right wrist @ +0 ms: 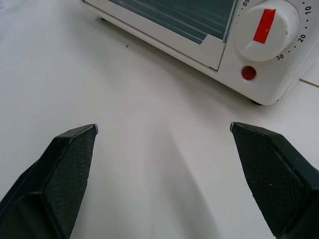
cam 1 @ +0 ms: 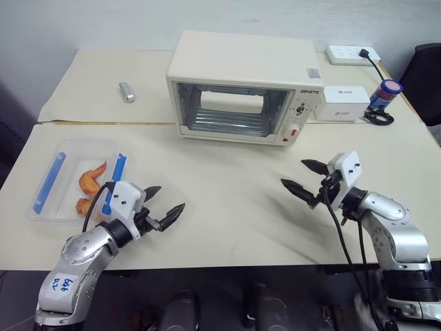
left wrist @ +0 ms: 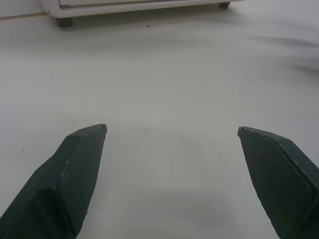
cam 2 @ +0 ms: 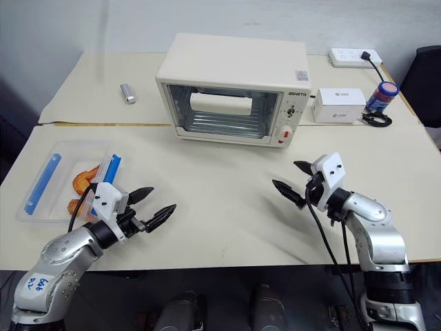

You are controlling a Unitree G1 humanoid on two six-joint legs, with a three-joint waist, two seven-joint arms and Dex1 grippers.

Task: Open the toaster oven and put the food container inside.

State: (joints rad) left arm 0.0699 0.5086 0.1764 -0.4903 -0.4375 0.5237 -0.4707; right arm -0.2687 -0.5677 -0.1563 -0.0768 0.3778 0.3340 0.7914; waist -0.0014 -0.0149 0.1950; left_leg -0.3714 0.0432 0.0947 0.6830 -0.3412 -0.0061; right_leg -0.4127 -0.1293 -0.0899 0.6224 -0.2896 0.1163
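- The oven [cam 1: 244,89] stands at the middle of the tabletop's [cam 1: 227,207] far half, its glass door shut.
- The container [cam 1: 79,179] lies near the left edge, just beyond the left gripper [cam 1: 164,209].
- Both the left gripper and the right gripper [cam 1: 303,178] hover over the near tabletop with jaws wide apart and empty.
- The container looks light, stiff and slick; I would grasp it across its short sides, near the 2 blue clips.
- The oven door probably hinges at the bottom; pull at its top edge.
- The right wrist view shows the timer knob [right wrist: 265,25] and a red lamp [right wrist: 248,73] close up; the left wrist view catches just the oven's base.
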